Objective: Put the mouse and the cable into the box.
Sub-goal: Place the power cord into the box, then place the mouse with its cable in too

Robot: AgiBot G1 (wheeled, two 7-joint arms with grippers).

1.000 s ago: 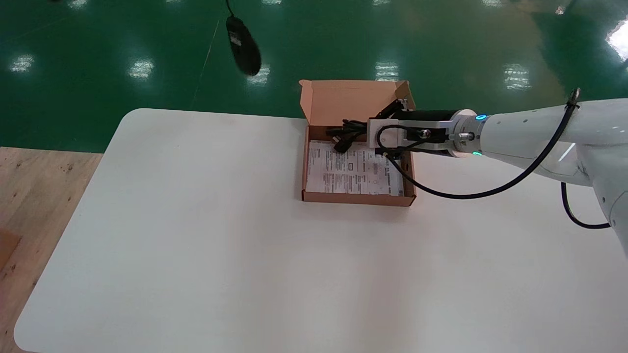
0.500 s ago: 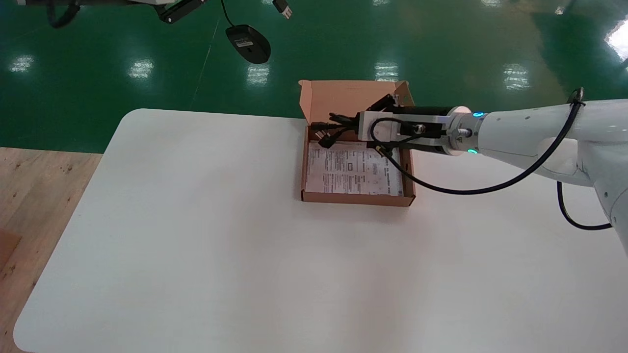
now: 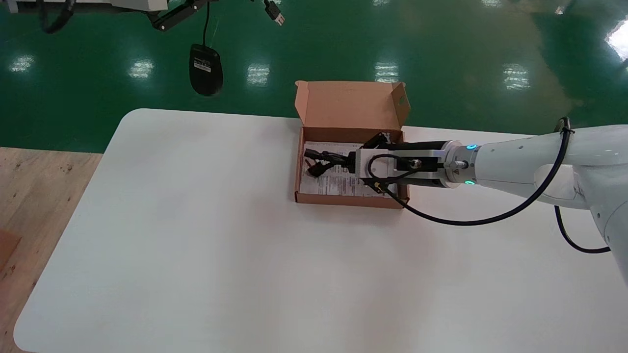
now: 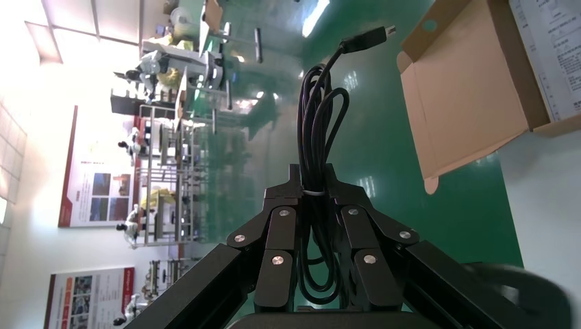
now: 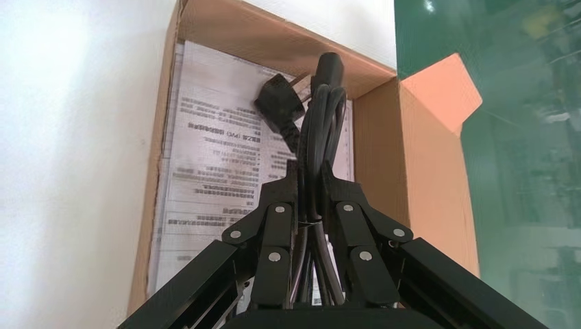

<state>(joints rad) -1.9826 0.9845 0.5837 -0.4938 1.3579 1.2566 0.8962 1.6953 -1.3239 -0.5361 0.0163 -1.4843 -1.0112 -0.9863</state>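
The brown cardboard box [image 3: 300, 166] stands open on the white table, lid flap [image 3: 351, 103] up at the back and a printed sheet on its floor. My right gripper [image 3: 349, 163] reaches in from the right, shut on a bundled black power cable [image 3: 321, 162], whose plugs hang low over the sheet. In the right wrist view the cable [image 5: 322, 130] runs out between the shut fingers [image 5: 310, 175] above the sheet. My left gripper [image 3: 171, 17] is high at the far left, shut on the mouse's coiled cord [image 4: 318, 116]. The black mouse [image 3: 206, 68] dangles below it; the USB plug [image 3: 274, 14] sticks out.
The white table [image 3: 196, 235] spreads out in front of and to the left of the box. Green floor lies beyond its far edge, wooden floor to the left. The box's lid [image 4: 473, 89] shows in the left wrist view.
My right gripper has carried the cable from the box's back wall down over its middle. The box has shifted slightly left. The left arm has come into view and the mouse has swung left.
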